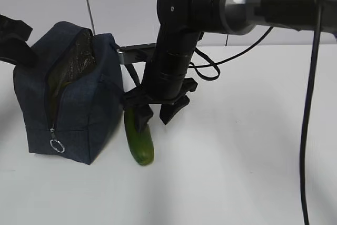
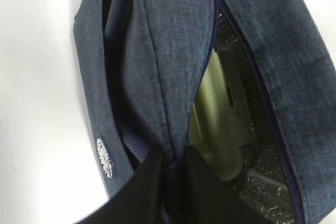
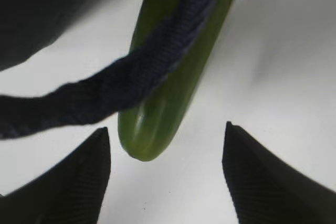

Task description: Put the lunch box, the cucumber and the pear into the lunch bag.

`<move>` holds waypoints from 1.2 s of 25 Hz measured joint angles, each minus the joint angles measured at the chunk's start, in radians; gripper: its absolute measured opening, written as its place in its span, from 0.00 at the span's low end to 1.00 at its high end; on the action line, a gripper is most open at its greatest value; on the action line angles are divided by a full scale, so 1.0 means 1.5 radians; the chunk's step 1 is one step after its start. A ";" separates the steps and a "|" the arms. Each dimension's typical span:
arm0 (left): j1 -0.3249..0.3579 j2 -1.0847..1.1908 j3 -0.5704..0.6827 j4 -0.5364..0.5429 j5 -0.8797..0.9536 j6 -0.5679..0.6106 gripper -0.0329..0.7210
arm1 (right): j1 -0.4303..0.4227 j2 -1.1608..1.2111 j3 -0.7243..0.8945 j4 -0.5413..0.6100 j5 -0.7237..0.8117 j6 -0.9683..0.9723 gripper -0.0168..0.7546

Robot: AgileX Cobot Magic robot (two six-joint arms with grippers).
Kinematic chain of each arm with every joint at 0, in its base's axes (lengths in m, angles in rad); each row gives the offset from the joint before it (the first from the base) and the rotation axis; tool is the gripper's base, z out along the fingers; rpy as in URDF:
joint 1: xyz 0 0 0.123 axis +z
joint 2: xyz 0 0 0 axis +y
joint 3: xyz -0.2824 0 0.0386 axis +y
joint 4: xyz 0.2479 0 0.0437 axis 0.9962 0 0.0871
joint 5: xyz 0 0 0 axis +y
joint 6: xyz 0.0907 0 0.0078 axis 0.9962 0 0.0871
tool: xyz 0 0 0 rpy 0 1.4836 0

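Two black fingers [image 3: 68,182] of right gripper [image 1: 157,110] spread apart, poised over near end of cucumber [image 1: 139,138], its tip between them toward 11 o'clock. Cucumber flat on white table [image 1: 237,156], just beside lunch bag [image 1: 68,93] at its 3 o'clock, bag strap [image 3: 105,85] draped across it. Left gripper [image 2: 168,192] clamped on bag's fabric edge, holding it unzipped. Lunch box [image 2: 220,129] inside, pale green lid showing.
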 joint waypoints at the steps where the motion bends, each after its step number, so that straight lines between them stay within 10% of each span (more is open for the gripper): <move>1: 0.000 0.000 0.000 0.000 0.000 0.000 0.07 | 0.001 0.003 0.000 0.010 -0.004 -0.001 0.69; 30: 0.000 0.000 0.000 0.000 0.000 0.000 0.07 | 0.025 0.091 0.000 0.060 -0.080 -0.003 0.75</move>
